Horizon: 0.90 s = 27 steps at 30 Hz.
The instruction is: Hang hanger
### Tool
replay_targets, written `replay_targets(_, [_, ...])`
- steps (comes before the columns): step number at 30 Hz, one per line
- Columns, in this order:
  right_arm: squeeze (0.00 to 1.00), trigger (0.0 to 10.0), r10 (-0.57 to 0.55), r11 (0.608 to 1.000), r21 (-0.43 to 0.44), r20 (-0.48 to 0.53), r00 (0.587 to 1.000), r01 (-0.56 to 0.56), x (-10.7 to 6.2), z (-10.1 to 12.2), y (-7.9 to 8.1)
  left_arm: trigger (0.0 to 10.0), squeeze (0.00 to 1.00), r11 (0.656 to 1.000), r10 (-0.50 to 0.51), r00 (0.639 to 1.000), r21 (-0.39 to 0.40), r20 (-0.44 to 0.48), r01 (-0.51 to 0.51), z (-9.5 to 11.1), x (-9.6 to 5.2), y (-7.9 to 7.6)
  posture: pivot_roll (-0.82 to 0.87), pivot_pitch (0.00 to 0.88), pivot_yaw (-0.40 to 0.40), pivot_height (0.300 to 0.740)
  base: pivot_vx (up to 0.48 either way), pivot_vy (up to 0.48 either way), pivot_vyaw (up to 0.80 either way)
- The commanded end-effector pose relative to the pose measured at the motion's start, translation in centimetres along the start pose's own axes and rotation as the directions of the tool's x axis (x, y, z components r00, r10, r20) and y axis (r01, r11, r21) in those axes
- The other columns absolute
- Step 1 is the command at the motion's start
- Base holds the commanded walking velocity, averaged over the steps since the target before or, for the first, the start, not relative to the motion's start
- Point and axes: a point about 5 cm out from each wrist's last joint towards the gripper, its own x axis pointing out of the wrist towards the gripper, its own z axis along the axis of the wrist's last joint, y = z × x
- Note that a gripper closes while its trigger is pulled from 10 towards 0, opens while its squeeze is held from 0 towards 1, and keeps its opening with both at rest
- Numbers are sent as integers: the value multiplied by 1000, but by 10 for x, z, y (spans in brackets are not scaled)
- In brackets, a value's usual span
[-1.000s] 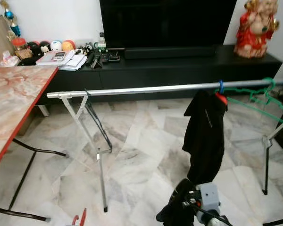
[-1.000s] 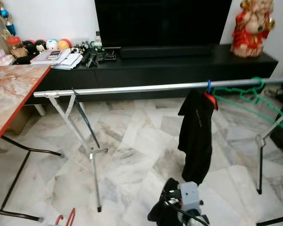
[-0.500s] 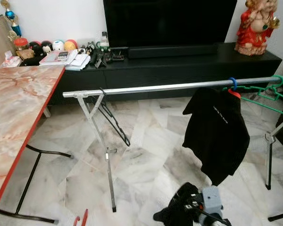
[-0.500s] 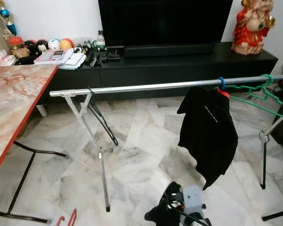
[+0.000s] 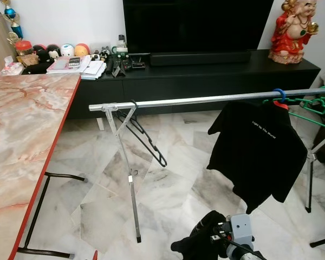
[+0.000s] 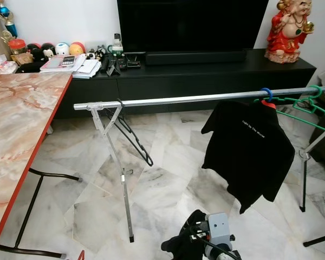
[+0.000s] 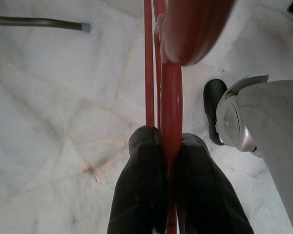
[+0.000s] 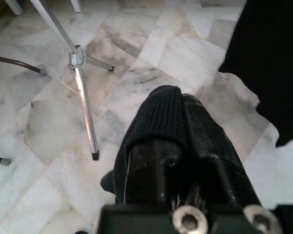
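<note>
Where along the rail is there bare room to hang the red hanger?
The rail is bare from the black hanger by its left stand across to the black shirt. Past the shirt, green hangers crowd the right end. The left gripper holds the red hanger.

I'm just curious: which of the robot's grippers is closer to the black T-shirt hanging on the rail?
The right. The right gripper sits low, just below the black T-shirt. The left gripper, clamped on a red hanger, is down at the robot's far left.
</note>
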Motion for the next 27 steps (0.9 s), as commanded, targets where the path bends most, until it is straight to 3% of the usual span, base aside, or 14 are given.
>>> replay_targets(1, [0, 10000, -13, 1000, -2, -1, 1000, 13, -1, 0, -5, 10000, 0, 1000, -9, 1000, 19, -26, 9, -5, 0, -3, 108, 59, -10, 740, 0, 0, 0])
replay_targets(11, [0, 10000, -16, 1000, 0, -14, 1000, 16, -3, -2, -7, 10000, 0, 1000, -11, 1000, 14, -20, 11, -3, 0, -6, 109, 60, -10, 740, 0, 0, 0])
replay_targets(27, [0, 10000, -23, 1000, -14, -31, 999, 23, -2, -4, -6, 10000, 0, 1000, -15, 1000, 19, -9, 15, -1, 0, -7, 110, 61, -11, 740, -272, 0, 0])
